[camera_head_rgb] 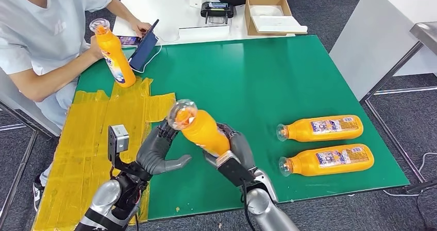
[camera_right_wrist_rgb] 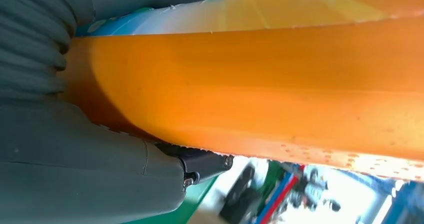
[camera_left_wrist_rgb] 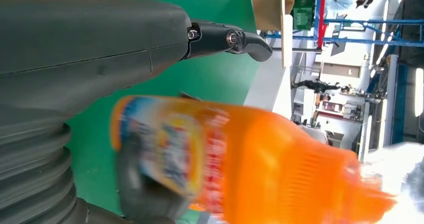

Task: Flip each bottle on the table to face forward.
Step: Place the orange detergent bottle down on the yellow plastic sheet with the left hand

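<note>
Your right hand (camera_head_rgb: 233, 151) has the bottle (camera_head_rgb: 203, 130) off the mat (camera_head_rgb: 268, 76): fingers wrapped round its lower body, gripping. Cap end points up and away from those fingers, toward the left hand (camera_head_rgb: 157, 151), so the long axis runs tilted from right-hand grip up to left fingertips. Left hand sits just beside the neck, fingers part-curled, thumb out. Can't tell from the head view if they touch the bottle; the left wrist view shows the label (camera_left_wrist_rgb: 165, 149) close under the thumb (camera_left_wrist_rgb: 240, 39), blurred, with a dark finger seemingly against it. Treat contact as unsure.

Next move, as I judge it: bring the bottle into the left hand, which closes on it. Right hand does the holding; left is nearest the neck and could steady or take over. Slip risk if you re-grip before left closes.

Count: 4 orange bottles. 1 in hand, 2 lying side by side on the mat (camera_head_rgb: 319, 128) (camera_head_rgb: 326, 159) well off past the right fingers, labels up, caps to the left, 1 upright (camera_head_rgb: 114, 53) held by a person (camera_head_rgb: 41, 35) beyond the left fingers. Yellow tape patch (camera_head_rgb: 93, 138) under the left arm.
</note>
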